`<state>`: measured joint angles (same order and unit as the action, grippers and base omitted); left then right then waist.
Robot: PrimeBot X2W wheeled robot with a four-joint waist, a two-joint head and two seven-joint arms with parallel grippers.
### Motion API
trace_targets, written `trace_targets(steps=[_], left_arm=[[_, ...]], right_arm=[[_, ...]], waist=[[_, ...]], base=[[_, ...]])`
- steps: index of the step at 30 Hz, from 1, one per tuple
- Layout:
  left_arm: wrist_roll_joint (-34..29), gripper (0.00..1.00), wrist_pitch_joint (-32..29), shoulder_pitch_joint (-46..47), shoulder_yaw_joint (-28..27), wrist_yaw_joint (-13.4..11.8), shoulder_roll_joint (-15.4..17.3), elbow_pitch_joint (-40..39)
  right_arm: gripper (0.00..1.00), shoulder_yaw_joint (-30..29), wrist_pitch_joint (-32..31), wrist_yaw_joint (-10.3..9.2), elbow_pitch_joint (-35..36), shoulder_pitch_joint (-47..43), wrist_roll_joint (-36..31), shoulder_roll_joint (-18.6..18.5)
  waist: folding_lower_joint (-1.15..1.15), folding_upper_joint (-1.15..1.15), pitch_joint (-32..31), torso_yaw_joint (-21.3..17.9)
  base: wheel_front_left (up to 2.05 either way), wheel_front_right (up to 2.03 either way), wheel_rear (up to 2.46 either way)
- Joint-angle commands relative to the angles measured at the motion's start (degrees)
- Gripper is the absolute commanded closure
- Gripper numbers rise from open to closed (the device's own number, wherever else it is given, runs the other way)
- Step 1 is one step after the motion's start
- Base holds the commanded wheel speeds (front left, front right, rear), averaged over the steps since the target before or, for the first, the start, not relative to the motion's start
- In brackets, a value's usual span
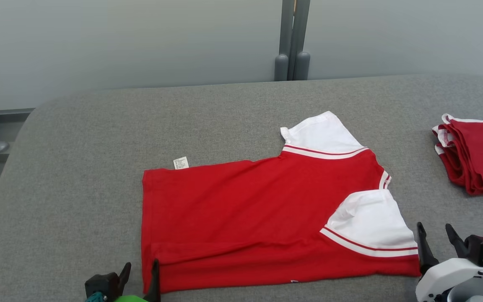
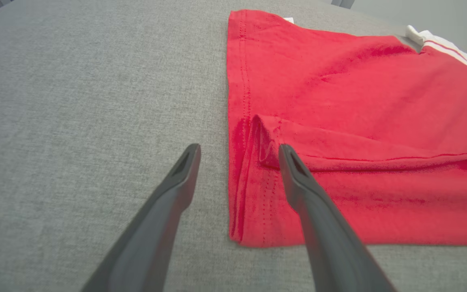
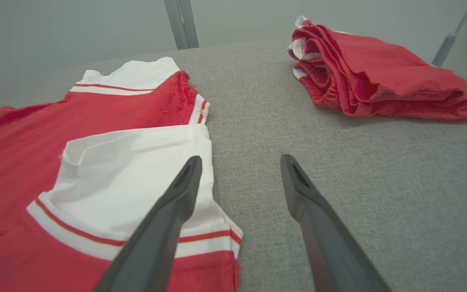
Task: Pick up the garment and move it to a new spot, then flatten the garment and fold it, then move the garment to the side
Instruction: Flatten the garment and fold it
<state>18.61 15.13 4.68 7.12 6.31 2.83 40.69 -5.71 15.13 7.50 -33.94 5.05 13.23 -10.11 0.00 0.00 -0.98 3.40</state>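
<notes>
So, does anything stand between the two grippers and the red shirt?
Nothing visible does. The open left gripper straddles the red shirt at its hem corner; the open right gripper hangs beside the white sleeve.

Red garment (image 1: 245,209), short-sleeved, spread flat on the grey table (image 1: 78,167), hem to the left, collar end to the right. Near long edge folded over onto the body in a narrow band. Both sleeves white with a red stripe: far sleeve (image 1: 321,134) pointing away, near sleeve (image 1: 371,222) lying in over the red. Small white label (image 1: 181,162) poking out at the far hem corner.
</notes>
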Motion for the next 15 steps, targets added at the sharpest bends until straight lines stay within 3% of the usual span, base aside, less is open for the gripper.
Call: trace_targets(steps=[1, 15], left_arm=[[-0.7, 0.00, 0.0, -0.4, 0.2, 0.2, 0.2, -0.6], [-2.0, 0.00, 0.0, 0.9, 1.6, 1.0, 0.2, -5.9]], right_arm=[[0.00, 0.2, 0.0, -0.05, 0.9, 0.5, -0.7, 0.5], [0.00, 3.7, 0.0, -0.05, 4.9, 2.6, -0.4, 1.9]], waist=[[0.00, 0.00, 0.2, -0.1], [0.00, 0.00, 1.7, -1.2]], base=[[0.00, 0.00, 0.00], [0.00, 0.00, 0.00]])
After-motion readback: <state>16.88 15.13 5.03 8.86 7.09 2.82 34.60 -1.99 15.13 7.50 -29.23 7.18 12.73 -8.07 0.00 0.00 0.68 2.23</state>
